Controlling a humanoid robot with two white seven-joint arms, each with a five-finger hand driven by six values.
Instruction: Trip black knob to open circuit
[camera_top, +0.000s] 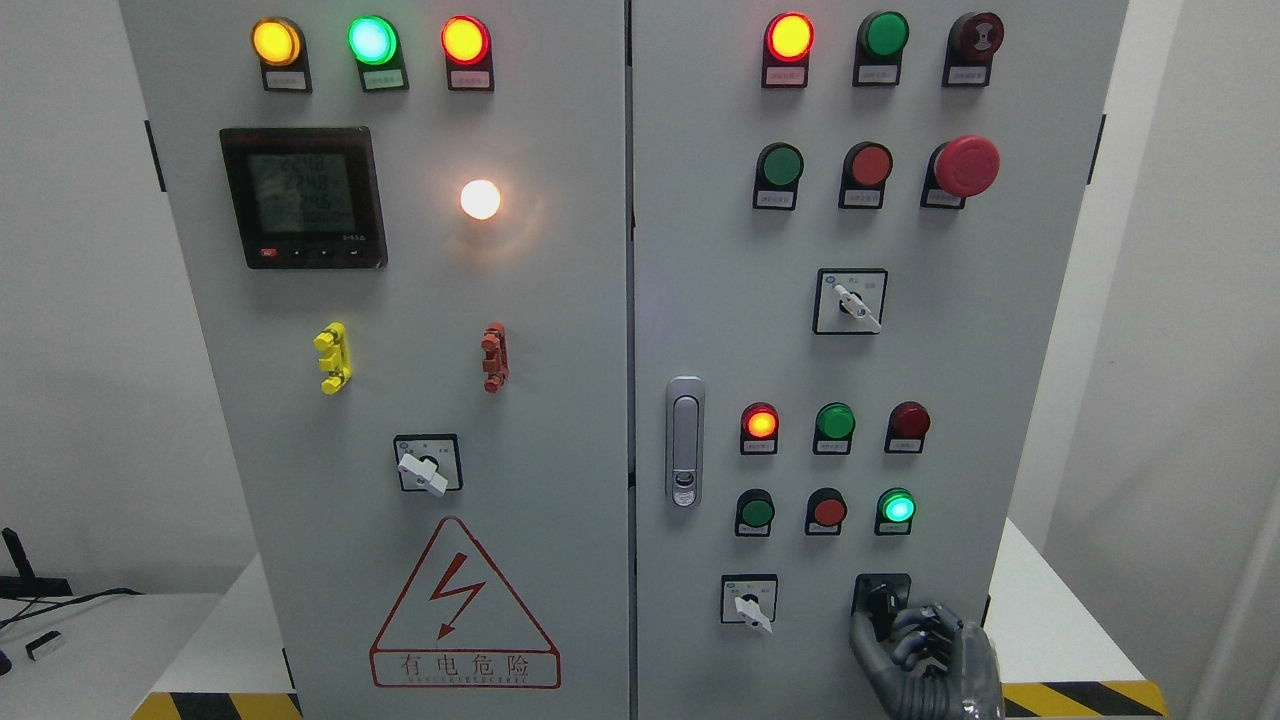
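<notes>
White walls stand behind a grey two-door electrical cabinet (560, 300) that fills your view; it rests on a white bench (1050, 620) edged with yellow-and-black hazard tape (1090, 695). At the far left a black cable (60, 600) lies on another white surface.

On the left door you see three lit indicator lamps (370, 40) in a row, amber, green and red, each with a small label too fine to read. Below them sits a black digital meter (303, 196), its digits blurred, and a glowing white lamp (480, 199). Lower down are a yellow terminal piece (332, 357), a red terminal piece (494, 356) and a white-handled selector switch (427, 465). The red warning triangle (464, 605) carries a lightning bolt and the characters 有电危险; the small line under them is illegible.

On the right door you have a red mushroom emergency button (966, 165), rows of red and green buttons and lamps, a metal door latch (685, 441), and two more white-handled selectors (851, 302).

The black knob (880, 597) sits in its square black plate at the lower right of the right door, just beside the lowest selector (749, 601). Your right hand (925, 655) comes up from the bottom edge, its dark fingers (915, 630) curled against the knob's lower right; whether they truly clamp it you cannot tell, since the hand covers that part.
</notes>
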